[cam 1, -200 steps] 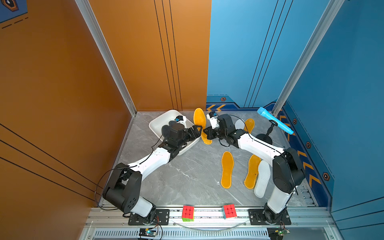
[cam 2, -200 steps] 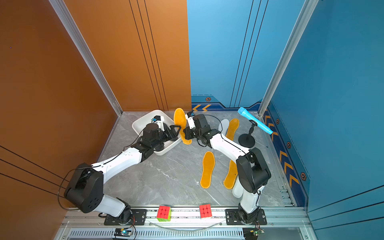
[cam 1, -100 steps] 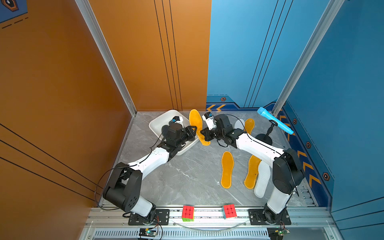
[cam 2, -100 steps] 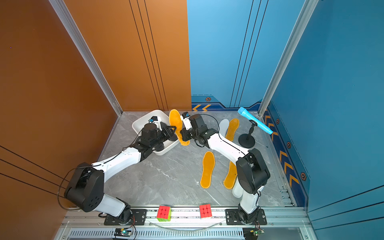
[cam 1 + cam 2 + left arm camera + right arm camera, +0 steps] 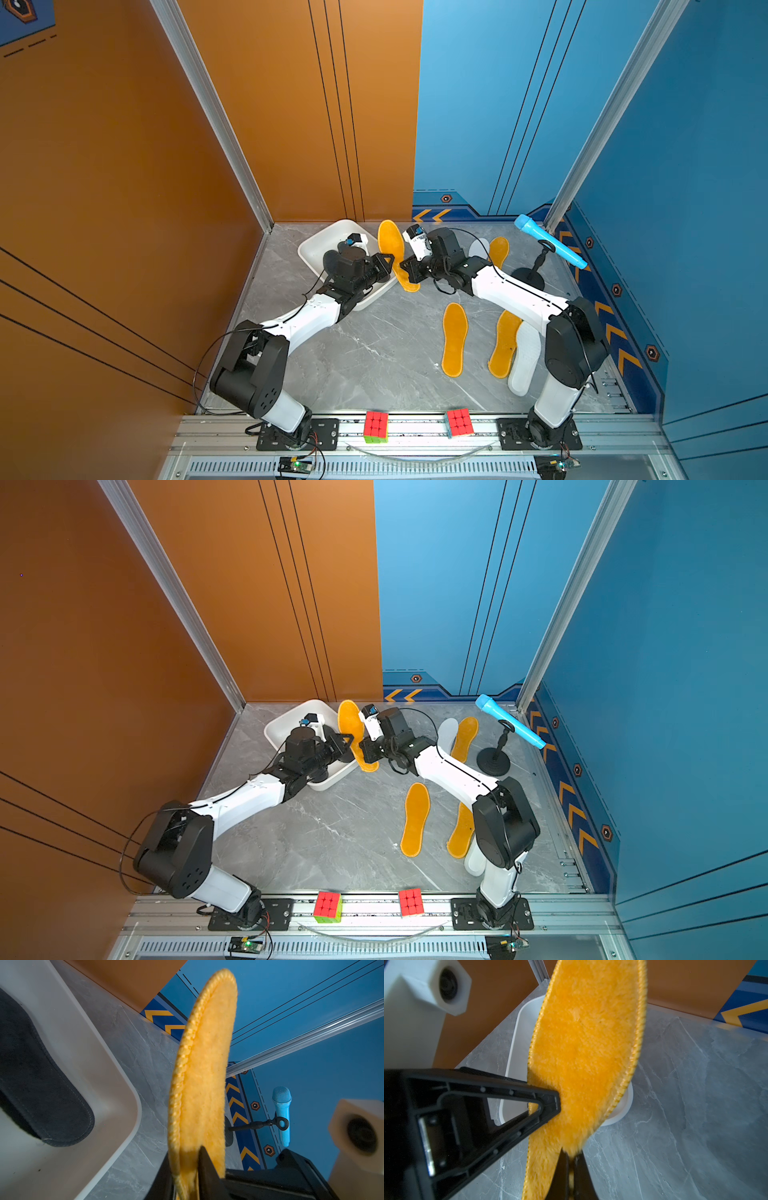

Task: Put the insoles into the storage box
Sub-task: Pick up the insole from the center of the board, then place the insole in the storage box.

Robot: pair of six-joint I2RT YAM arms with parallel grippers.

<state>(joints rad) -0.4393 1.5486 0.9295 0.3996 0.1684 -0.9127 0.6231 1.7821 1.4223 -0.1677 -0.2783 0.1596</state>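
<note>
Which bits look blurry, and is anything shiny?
In the right wrist view the orange insole looks blurry close to the right gripper; in the left wrist view its near end by the left gripper is soft while the blue microphone is sharp; in both top views everything is crisp, with glare on the front rail.

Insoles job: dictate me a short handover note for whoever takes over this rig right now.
Left gripper: still closing on the held orange insole.
Right gripper: shut on the same insole, close by; it is raised beside the storage box, not yet in it.
Done: at least one dark insole lies in the box; how many more is hidden.
To do: the held one, then five on the table: middle orange insole, second orange insole next to it, far orange insole, near white insole, far pale insole.
Likely next: right releases, left carries it into the box.
</note>
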